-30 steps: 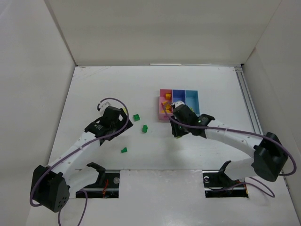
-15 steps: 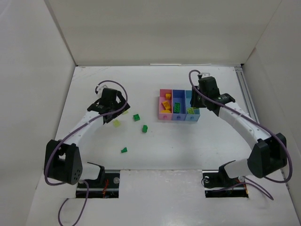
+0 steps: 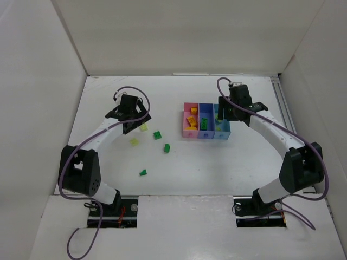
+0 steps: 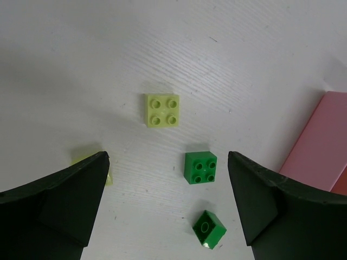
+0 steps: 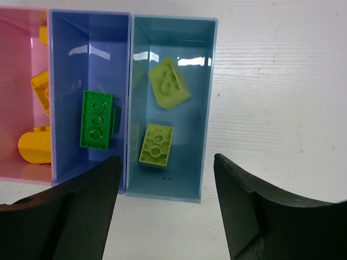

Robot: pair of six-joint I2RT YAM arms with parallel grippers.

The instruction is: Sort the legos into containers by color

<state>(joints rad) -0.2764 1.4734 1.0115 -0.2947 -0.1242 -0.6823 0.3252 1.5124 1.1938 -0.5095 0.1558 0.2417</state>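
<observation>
My left gripper [image 3: 135, 120] [image 4: 168, 179] is open and empty above loose legos on the table: a lime brick [image 4: 162, 110] [image 3: 143, 127], a dark green brick [image 4: 200, 167] [image 3: 157, 135], a tilted green brick [image 4: 209, 229] [image 3: 167, 147], and a lime brick [image 3: 133, 142] half hidden behind my left finger. My right gripper [image 3: 224, 116] [image 5: 167, 179] is open and empty over the near end of the light blue container [image 5: 209, 108] [image 3: 221, 132], which holds two lime bricks [image 5: 156, 143]. The medium blue container [image 5: 89, 59] holds a green brick [image 5: 97, 119]. The pink container [image 5: 19, 108] [image 3: 185, 124] holds orange bricks [image 5: 40, 86].
Another green brick [image 3: 143, 173] lies alone nearer the arm bases. White walls enclose the table on the left, back and right. A metal rail [image 3: 284, 116] runs along the right edge. The pink container's corner [image 4: 325, 146] shows at the right of the left wrist view.
My right gripper swung from in front of the medium blue container to over the light blue one. Green and lime bricks now lie in the blue containers. My left gripper moved farther back.
</observation>
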